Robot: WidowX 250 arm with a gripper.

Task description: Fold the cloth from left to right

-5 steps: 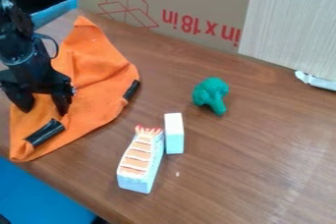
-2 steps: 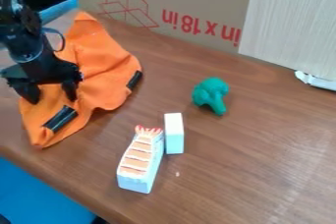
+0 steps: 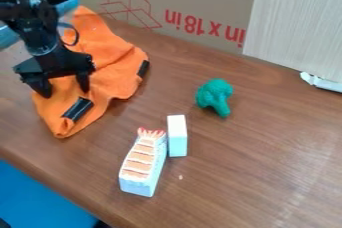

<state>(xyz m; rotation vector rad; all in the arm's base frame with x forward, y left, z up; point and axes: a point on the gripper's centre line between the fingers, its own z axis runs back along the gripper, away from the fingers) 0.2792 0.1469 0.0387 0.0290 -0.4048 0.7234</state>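
At the upper left of the camera view, noted the black gripper [image 3: 65, 93] over the left part of the orange cloth [image 3: 119, 79], with fingers spread well apart and pointed downward. Unable to tell fabric contact from mere nearness at the fingertips. Found the cloth rumpled on the brown surface [image 3: 254, 172], left of the toys, and partly hidden by the gripper and the arm [image 3: 41, 39]. Unable to trace its left edge or the layers beneath.

Noted on the cloth one black strip [image 3: 78, 109] near the front corner and another [image 3: 143, 68] at the right edge. Unable to establish their nature. Recorded the arm as cut off at the upper left, with a cable loop [image 3: 75, 34] beside it. Unable to identify the pale blue item [image 3: 8, 38] behind.

Found a green toy broccoli [image 3: 215, 96] right of the cloth, and nearer, a toy shrimp piece [image 3: 141, 162] just beside a white block [image 3: 177, 136]; contact unconfirmed. At the back, noted a cardboard panel [image 3: 194, 2] and a pale grained panel [image 3: 300, 17], both cut off at the top.
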